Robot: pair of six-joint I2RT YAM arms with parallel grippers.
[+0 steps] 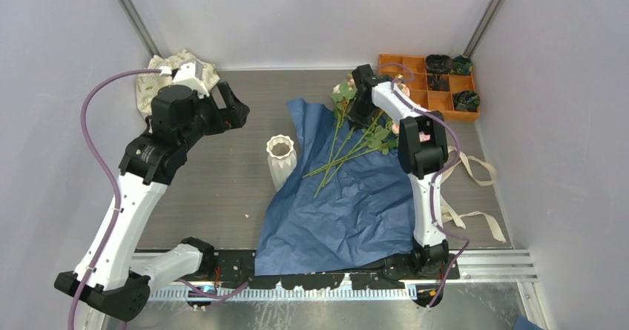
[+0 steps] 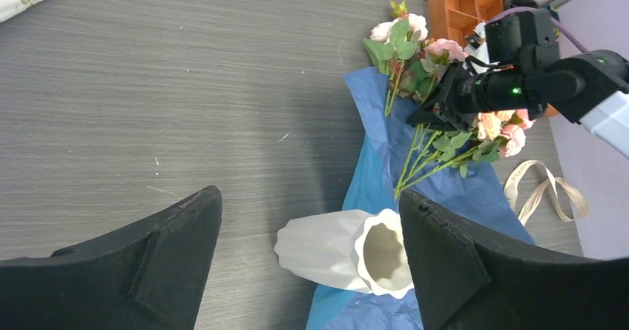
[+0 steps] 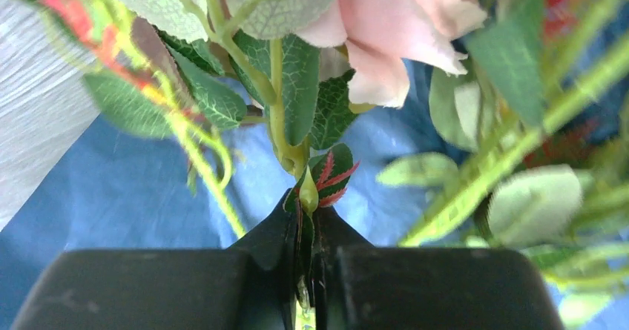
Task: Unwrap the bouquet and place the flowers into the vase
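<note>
While I am watching the overhead feed, the gray counter (image 1: pixel 208 196) is carrying everything, and the blue wrapping paper (image 1: pixel 348 211) is lying opened out flat across its middle, reaching from the far side down to the near edge. The left arm is hanging over the left part of the counter, and its left fingers (image 2: pixel 148 263) are standing wide open; their wrist view is looking down past them at the vase. The right arm is reaching toward the far end of the paper, where the right fingers (image 3: pixel 185 285) are pinching shut on a thin green stem just below a pink rose. The flowers (image 1: pixel 347 141) are lying on the far half of the paper, heads pointing away from me and stems fanning toward the near left, their ends near the vase. An orange tray (image 1: pixel 415 74) is sitting in the far right corner and a cream patterned cloth (image 1: pixel 152 85) in the far left. The vase (image 1: pixel 281 161) is standing upright at the paper's left edge. The beige ribbon (image 1: pixel 486 168) is lying loose on the counter, right of the paper.
</note>
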